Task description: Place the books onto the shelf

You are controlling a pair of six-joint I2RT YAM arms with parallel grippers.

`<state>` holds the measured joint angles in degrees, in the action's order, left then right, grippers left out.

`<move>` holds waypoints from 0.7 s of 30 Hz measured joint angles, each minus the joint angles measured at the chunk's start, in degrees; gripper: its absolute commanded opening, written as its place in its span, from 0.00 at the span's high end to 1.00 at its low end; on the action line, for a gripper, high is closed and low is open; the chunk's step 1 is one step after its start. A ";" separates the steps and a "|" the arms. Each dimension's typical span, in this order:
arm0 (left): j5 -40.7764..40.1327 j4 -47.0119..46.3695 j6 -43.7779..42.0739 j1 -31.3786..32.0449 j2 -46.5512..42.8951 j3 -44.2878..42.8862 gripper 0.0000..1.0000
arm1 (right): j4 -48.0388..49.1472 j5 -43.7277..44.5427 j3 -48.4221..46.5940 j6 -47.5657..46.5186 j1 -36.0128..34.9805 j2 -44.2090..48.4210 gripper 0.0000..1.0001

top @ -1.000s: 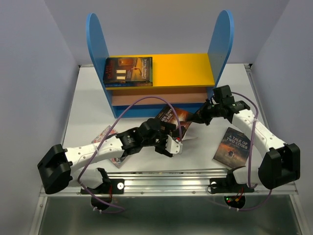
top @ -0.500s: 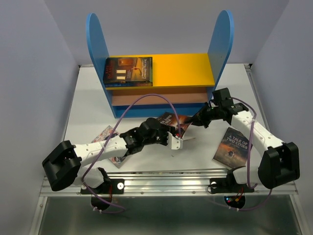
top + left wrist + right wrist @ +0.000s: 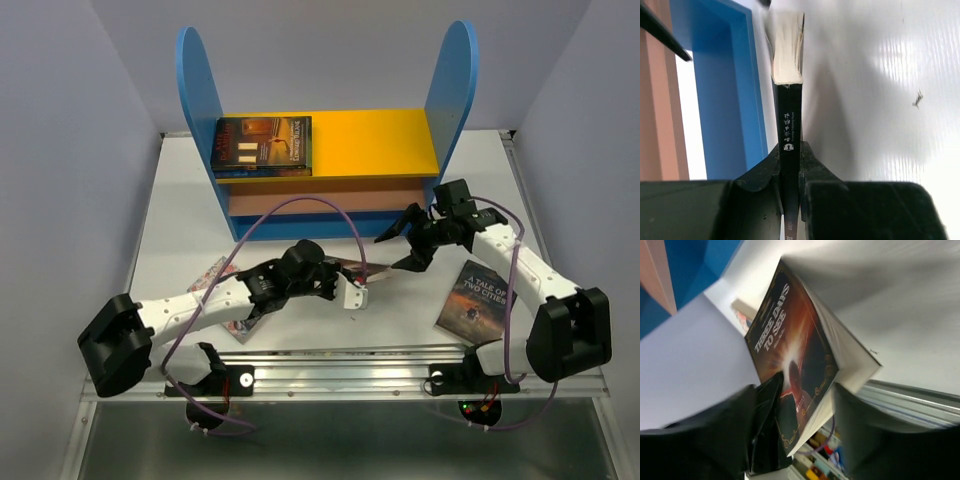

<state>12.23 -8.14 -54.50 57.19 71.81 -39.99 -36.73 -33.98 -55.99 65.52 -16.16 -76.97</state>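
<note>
Item: Three Days to See book [image 3: 790, 355], on edge over desk [image 3: 400, 315], just in front of shelf [image 3: 380, 140] base.
Risk: book pivots, sags, fans open or clips shelf base on lift. Cause: one narrow pinch at spine.
Left end effector [image 3: 789, 165]: pressed together on spine.
Right end effector [image 3: 402, 243]: spread, straddling book corner, gripping nothing; contact unclear.
</note>
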 measured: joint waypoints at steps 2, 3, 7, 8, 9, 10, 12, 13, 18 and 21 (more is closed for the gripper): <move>-0.83 4.24 -1.22 -0.37 -1.09 -1.20 1.00 | -2.49 3.15 -1.38 -2.43 0.02 0.00 0.00; -0.92 6.91 -2.08 -0.35 -1.68 -2.40 1.00 | -3.63 5.07 -2.51 -3.85 0.02 0.00 0.00; -1.16 16.85 -4.61 -0.07 -4.31 -9.68 1.00 | -7.43 14.75 -6.73 -8.26 -0.04 1.09 0.00; -1.44 20.17 -5.20 0.07 -4.90 -12.63 1.00 | -8.04 17.59 -6.88 -9.07 -0.04 2.23 0.00; -1.84 22.99 -5.70 0.17 -5.44 -15.80 1.00 | -8.63 19.43 -6.86 -9.57 -0.04 3.23 0.00; -2.23 24.44 -5.90 0.35 -5.60 -17.97 1.00 | -9.81 22.25 -6.86 -10.38 -0.04 4.81 0.00; -4.96 27.52 -6.51 1.53 -5.70 -24.41 1.00 | -10.88 25.70 -6.60 -11.45 -0.04 7.32 0.00; -6.19 28.44 -6.73 2.23 -5.66 -26.51 1.00 | -11.08 27.36 -6.21 -12.04 -0.04 8.55 0.00; -15.50 34.69 -5.75 9.57 -2.45 -40.13 1.00 | -12.85 34.27 -2.80 -14.67 -0.04 15.10 0.00; -18.56 39.63 -3.50 13.94 2.47 -50.42 1.00 | -13.22 35.74 -1.64 -16.28 -0.04 17.53 0.00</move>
<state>-6.33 31.48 -58.00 71.13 74.28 -90.41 -49.95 1.76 -57.63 49.23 -16.21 -59.44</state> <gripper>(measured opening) 0.201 0.995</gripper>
